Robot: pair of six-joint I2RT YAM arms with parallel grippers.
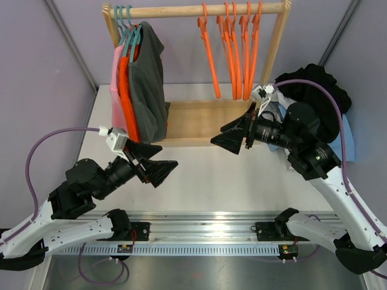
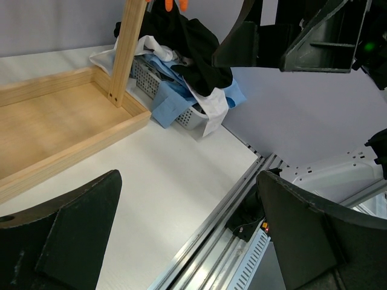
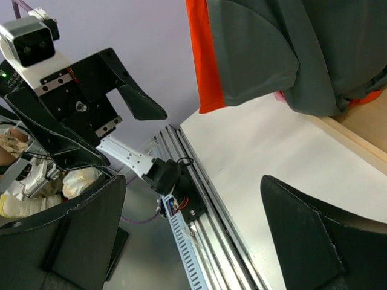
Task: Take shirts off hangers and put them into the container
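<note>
Status from top view. Left tool [image 1: 166, 156]: fingers wide apart, empty, over surface [image 1: 230, 181] at 8 o'clock, just below hanging shirts. Right tool [image 1: 217, 135]: likewise spread, gripping nothing, at 2 o'clock over rack tray [image 1: 205, 118] edge. Hanging on teal hangers [image 1: 125, 21] at 11 o'clock end of rail [image 1: 181, 10]: dark grey shirt [image 1: 148, 84], orange shirt [image 1: 127, 103], pink shirt [image 1: 117, 90], packed together. Bare orange hangers [image 1: 233, 48] at 1 o'clock end. Container [image 2: 195, 116] at 3 o'clock, just off rack corner, heaped with black shirt [image 1: 317, 90], light blue fabric [image 2: 166, 103] and white fabric [image 2: 211, 112] spilling over rim.
</note>
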